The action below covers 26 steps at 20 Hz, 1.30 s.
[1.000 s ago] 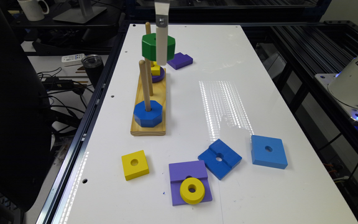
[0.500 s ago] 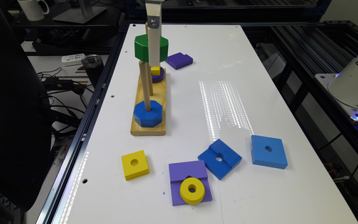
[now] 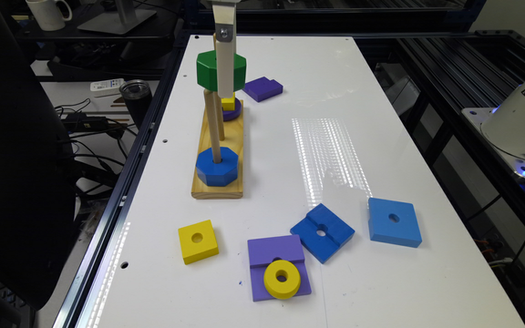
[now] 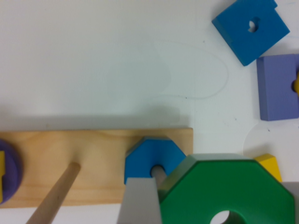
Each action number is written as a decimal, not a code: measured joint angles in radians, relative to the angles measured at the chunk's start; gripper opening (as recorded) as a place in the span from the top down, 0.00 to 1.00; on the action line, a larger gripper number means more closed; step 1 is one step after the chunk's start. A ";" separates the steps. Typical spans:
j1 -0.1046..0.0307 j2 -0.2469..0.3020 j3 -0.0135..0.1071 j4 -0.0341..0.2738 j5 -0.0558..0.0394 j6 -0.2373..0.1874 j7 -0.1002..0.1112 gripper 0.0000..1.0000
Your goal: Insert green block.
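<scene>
The dark-green octagonal block (image 3: 208, 72) hangs in the air with my gripper (image 3: 224, 79) shut on it, just above the top of the nearest peg (image 3: 212, 127). That peg rises from the blue octagon (image 3: 217, 167) on the wooden base (image 3: 204, 136). In the wrist view the green block (image 4: 229, 189) sits between grey fingers (image 4: 138, 200), its round hole low in the picture and off to one side of the blue octagon (image 4: 152, 158) and its peg. A bare middle peg (image 4: 56, 191) stands beside them. The far peg carries a purple disc (image 3: 235, 113) and a yellow piece (image 3: 228, 103).
Loose on the white table: a purple block (image 3: 263, 88) beside the base, a yellow square (image 3: 198, 241), a purple slab (image 3: 274, 251) with a yellow ring (image 3: 281, 278) on it, a dark-blue notched square (image 3: 321, 232), a light-blue square (image 3: 393, 222). The table edge (image 3: 153, 136) runs along the exterior view's left.
The gripper has carried the green block slightly toward the exterior view's left. It has hardly moved in the last half second.
</scene>
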 joint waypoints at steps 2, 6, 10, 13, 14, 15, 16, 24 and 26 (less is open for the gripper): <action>0.000 0.000 0.000 -0.001 0.0003 0.000 0.000 1.00; 0.000 0.000 0.000 -0.002 0.0003 0.000 0.000 1.00; 0.000 0.000 0.000 -0.004 0.0003 0.001 0.000 1.00; -0.004 0.000 -0.003 -0.004 0.0002 0.003 -0.005 1.00; -0.009 0.000 -0.006 -0.003 0.0002 0.005 -0.011 1.00; -0.015 0.000 -0.008 -0.003 0.0004 0.006 -0.019 1.00; -0.021 0.000 -0.010 -0.003 0.0007 0.008 -0.026 1.00; -0.024 0.007 0.003 -0.001 0.0010 0.030 -0.023 1.00; -0.024 0.014 0.008 0.003 0.0010 0.040 -0.022 1.00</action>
